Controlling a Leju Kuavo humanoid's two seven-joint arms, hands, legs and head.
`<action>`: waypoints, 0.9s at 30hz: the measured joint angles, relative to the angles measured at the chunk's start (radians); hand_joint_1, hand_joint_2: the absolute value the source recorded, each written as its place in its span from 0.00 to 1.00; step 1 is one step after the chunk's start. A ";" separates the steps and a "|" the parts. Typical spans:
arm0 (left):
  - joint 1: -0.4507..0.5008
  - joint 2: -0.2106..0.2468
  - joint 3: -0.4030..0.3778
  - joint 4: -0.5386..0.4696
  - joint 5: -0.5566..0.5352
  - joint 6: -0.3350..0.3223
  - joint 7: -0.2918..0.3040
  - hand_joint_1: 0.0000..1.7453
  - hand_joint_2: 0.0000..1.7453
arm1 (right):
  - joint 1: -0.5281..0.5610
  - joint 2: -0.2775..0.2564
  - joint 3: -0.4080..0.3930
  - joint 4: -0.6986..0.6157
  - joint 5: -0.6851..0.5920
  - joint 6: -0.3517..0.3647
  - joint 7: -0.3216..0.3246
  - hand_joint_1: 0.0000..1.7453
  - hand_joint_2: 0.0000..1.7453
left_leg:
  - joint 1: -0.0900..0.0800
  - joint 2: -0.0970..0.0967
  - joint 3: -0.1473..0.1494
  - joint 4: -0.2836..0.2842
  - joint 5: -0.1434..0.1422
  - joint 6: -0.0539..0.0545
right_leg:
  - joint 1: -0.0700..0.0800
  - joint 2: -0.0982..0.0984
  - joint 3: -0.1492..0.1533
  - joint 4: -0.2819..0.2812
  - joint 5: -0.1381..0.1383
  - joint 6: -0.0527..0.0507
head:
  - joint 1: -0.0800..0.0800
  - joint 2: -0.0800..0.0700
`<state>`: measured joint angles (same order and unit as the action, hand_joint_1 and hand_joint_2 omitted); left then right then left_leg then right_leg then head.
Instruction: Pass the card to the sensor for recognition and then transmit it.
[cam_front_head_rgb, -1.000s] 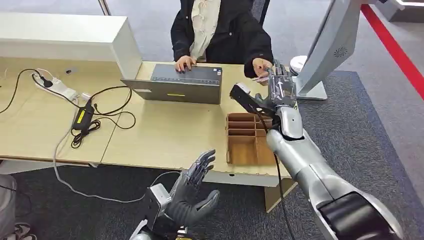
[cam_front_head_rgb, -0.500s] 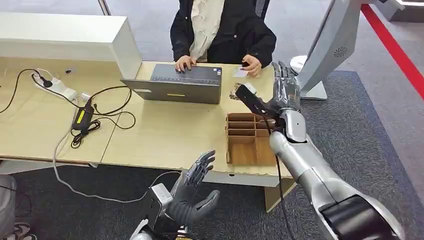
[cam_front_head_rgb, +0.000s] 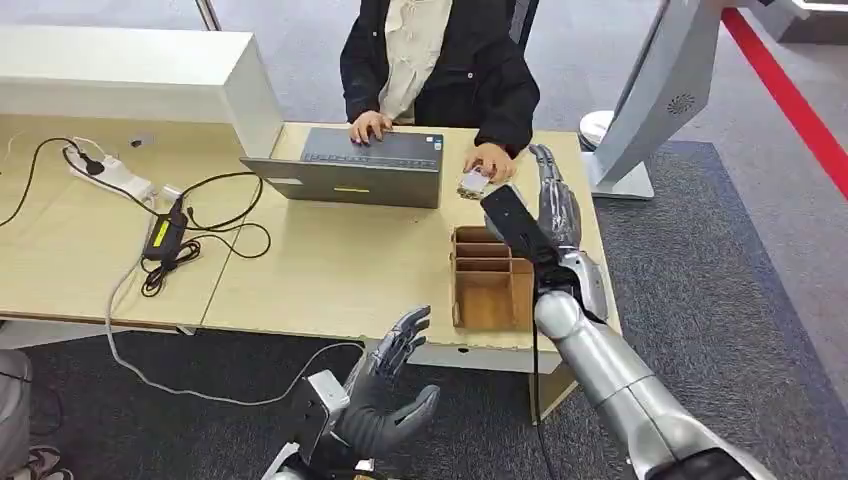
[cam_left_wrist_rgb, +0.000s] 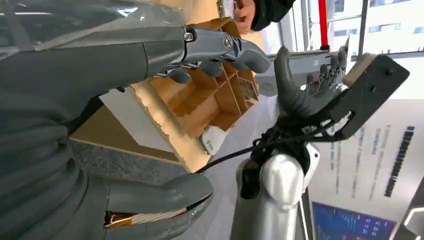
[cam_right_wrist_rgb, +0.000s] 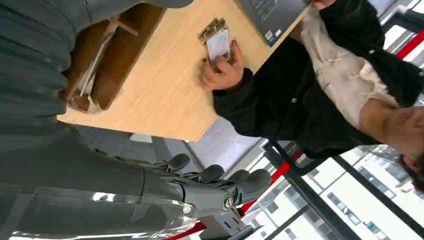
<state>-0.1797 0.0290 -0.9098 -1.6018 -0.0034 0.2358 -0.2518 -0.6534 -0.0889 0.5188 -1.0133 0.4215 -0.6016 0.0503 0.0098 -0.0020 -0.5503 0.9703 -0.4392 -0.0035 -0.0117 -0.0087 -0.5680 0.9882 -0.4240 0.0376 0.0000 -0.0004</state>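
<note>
A person's hand (cam_front_head_rgb: 488, 160) holds the pale card (cam_front_head_rgb: 472, 181) low over the desk, just right of the laptop (cam_front_head_rgb: 345, 170). In the right wrist view the card (cam_right_wrist_rgb: 219, 45) lies over a small gold-edged device (cam_right_wrist_rgb: 209, 30), pinched by that hand (cam_right_wrist_rgb: 223, 72). My right hand (cam_front_head_rgb: 555, 205) stands upright beside it, fingers spread and nothing in it; its fingers (cam_right_wrist_rgb: 210, 182) are apart. My left hand (cam_front_head_rgb: 388, 385) is held open in front of the desk edge, fingers up, also empty (cam_left_wrist_rgb: 150, 60).
A brown compartment box (cam_front_head_rgb: 490, 275) sits on the desk below my right hand. A white kiosk stand (cam_front_head_rgb: 655, 95) rises at the right. A power strip and cables (cam_front_head_rgb: 150, 210) lie at the left, and a white box (cam_front_head_rgb: 130, 75) stands behind.
The person took the card from near my right hand and brought it down beside the laptop. My right hand drew back toward me, empty. The left hand stayed put.
</note>
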 joint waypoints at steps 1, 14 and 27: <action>0.001 0.000 0.000 0.000 0.000 0.003 0.000 0.00 1.00 | 0.020 -0.004 0.000 -0.032 0.002 0.005 -0.003 0.00 1.00 | 0.000 0.000 0.000 0.000 0.000 0.000 | 0.000 0.000 0.000 0.000 0.000 0.000 | 0.000 0.000; 0.001 0.002 -0.001 -0.003 0.014 0.049 0.022 0.00 1.00 | 0.155 -0.052 0.001 -0.266 0.135 0.066 0.030 0.00 1.00 | 0.000 0.000 0.000 0.000 0.000 0.000 | 0.000 0.000 0.000 0.000 0.000 0.000 | 0.000 0.000; 0.000 0.002 -0.002 -0.010 0.018 0.042 0.023 0.00 1.00 | 0.115 -0.080 0.010 -0.175 0.496 0.022 0.161 0.00 1.00 | 0.000 0.000 -0.001 0.000 0.000 0.000 | 0.000 0.000 0.000 0.000 0.000 0.000 | 0.000 0.000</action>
<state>-0.1799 0.0309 -0.9113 -1.6114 0.0145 0.2781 -0.2289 -0.5383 -0.1694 0.5291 -1.1888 0.9173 -0.5791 0.2109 0.0097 -0.0020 -0.5510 0.9701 -0.4393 -0.0037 -0.0119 -0.0086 -0.5679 0.9880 -0.4241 0.0376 0.0000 -0.0004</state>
